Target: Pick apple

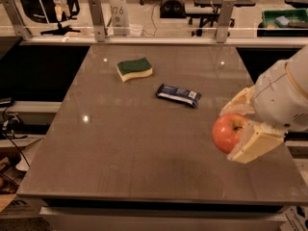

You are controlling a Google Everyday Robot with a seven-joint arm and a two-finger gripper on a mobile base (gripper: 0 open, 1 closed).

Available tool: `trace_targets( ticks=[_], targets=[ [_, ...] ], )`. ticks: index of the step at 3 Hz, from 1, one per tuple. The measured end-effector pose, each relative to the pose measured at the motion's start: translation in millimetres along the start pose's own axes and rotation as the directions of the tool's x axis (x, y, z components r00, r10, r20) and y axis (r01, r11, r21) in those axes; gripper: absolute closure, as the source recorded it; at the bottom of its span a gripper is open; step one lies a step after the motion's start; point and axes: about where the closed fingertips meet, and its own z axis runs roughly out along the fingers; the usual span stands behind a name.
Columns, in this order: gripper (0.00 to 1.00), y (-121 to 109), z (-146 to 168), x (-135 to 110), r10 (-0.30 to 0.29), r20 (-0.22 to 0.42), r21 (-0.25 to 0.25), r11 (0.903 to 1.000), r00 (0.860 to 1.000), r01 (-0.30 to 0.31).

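End effector (233,134): clenched on the apple, one pale finger on its far side and one on its near side, near the worktop's right edge.
Apple (228,133): between the fingers, seemingly clear of the worktop (144,148).
Step in hand: lift-off with the fruit secured, by my reading. Hold the squeeze steady and rise straight, since a round skin can roll out sideways.
Orientation: stem dimple faces the camera, turned slightly toward the wrist.
Long axis: none to speak of; near round.
Neighbours: wrapped bar (178,95) and sponge (134,68) lie well apart, left of and beyond the end effector.
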Motion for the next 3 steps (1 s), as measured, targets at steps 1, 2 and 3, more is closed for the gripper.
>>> trace_targets(
  ticks=[1, 2, 3],
  targets=[
    [1.0, -22.4, -22.9, -14.4, 0.003, 0.008, 0.052, 0.9987, 1.0, -0.003],
    [1.0, -54.6, -64.7, -31.7, 0.017, 0.039, 0.143, 0.9895, 0.999, -0.023],
    [1.0, -54.6, -64.7, -31.7, 0.017, 0.039, 0.143, 0.9895, 0.999, -0.023]
  ],
)
